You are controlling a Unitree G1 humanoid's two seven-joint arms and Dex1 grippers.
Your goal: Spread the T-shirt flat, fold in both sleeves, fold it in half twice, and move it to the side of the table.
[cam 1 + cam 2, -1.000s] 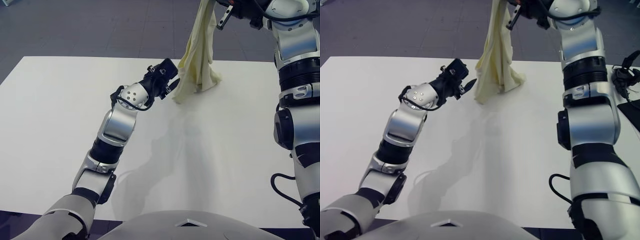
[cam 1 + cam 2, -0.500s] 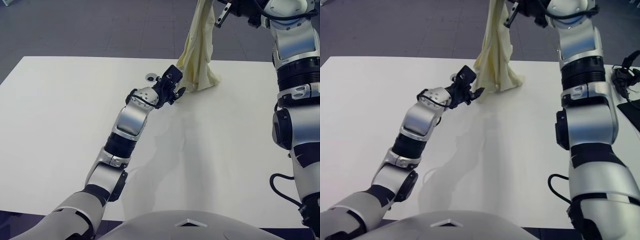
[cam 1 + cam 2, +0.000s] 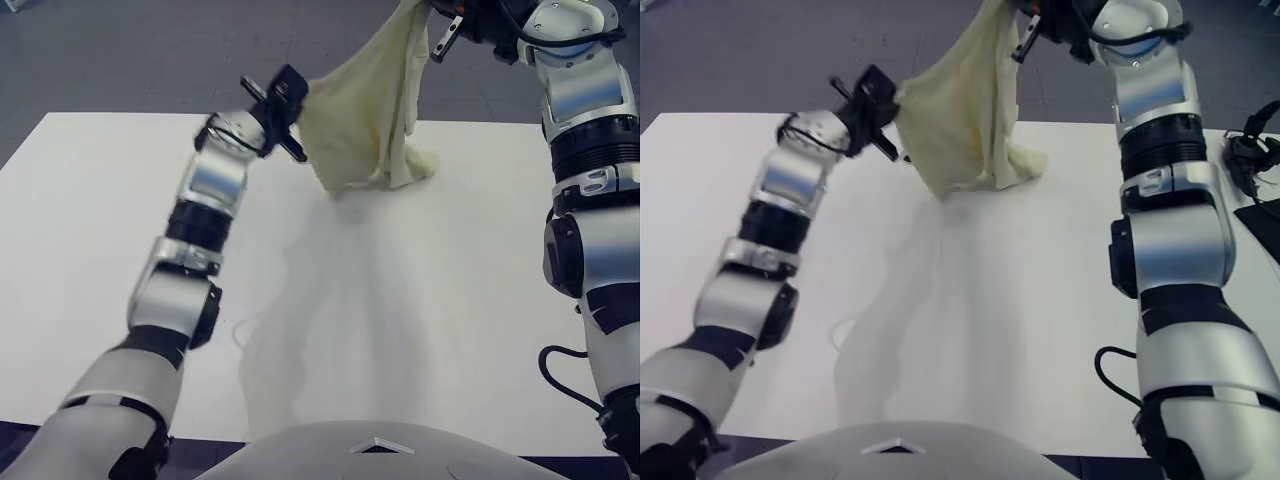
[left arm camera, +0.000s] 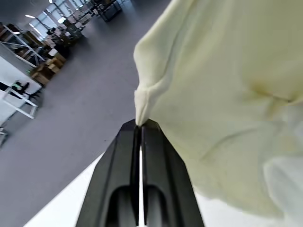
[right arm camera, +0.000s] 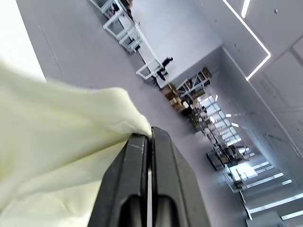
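Note:
A pale yellow T-shirt (image 3: 367, 110) hangs in the air over the far edge of the white table (image 3: 120, 260), its lowest folds touching the tabletop. My right gripper (image 3: 432, 12) is raised high at the back right and is shut on the shirt's top edge (image 5: 135, 122). My left gripper (image 3: 296, 98) is lifted at the back, left of the shirt, and is shut on a corner of the cloth (image 4: 140, 105). The fabric stretches between the two grippers.
A black cable and a dark device (image 3: 1252, 150) lie at the table's right edge. Grey floor lies beyond the far edge. The near and middle parts of the tabletop (image 3: 400, 330) are bare white surface.
My left gripper closed on the shirt's lower corner well above the tabletop, then swung left and back, pulling the cloth outward. The right gripper stayed high, holding the top.

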